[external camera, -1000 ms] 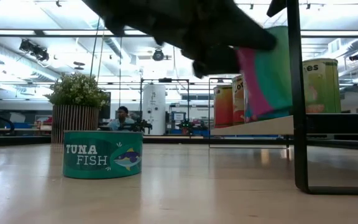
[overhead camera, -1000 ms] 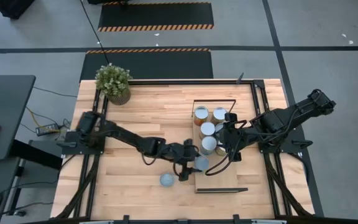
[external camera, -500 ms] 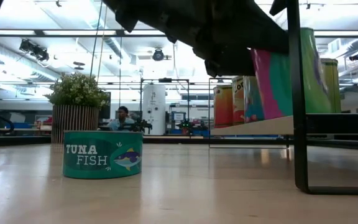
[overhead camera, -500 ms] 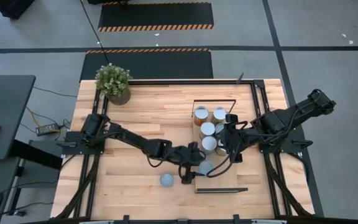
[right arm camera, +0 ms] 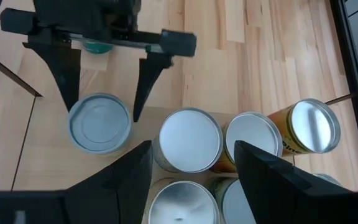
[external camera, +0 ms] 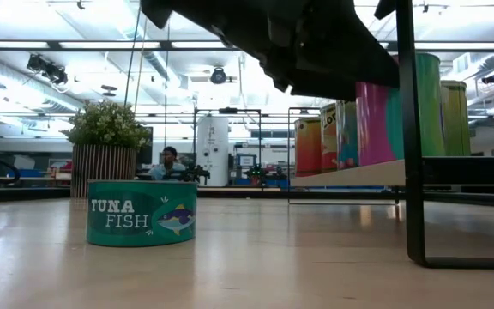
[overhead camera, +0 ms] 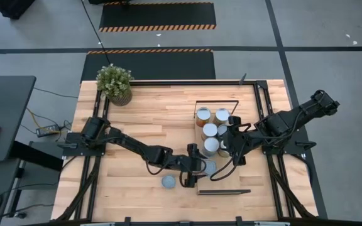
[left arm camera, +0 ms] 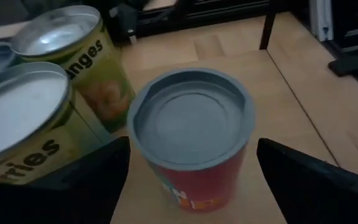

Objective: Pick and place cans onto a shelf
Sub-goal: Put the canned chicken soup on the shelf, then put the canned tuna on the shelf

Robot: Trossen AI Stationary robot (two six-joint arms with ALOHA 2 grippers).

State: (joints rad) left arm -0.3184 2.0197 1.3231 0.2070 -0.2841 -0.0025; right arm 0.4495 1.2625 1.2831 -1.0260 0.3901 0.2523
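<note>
"TUNA FISH" reads clear on the flat teal can (external camera: 141,213) sitting alone on the tabletop (overhead camera: 149,113), beside the shelf (overhead camera: 231,179). My left fingers (right arm camera: 103,81) are spread wide around a red-labelled can (left arm camera: 192,137) with a grey ribbed top, standing on the shelf; its lettering is cut off and unreadable. Next to it, an orange-pictured can (left arm camera: 79,59) shows "…nges", another (left arm camera: 17,130) "…ries". My right fingers (right arm camera: 191,168) hover parted above the cluster. From low down, my arm hides little of the shelf's row.
</note>
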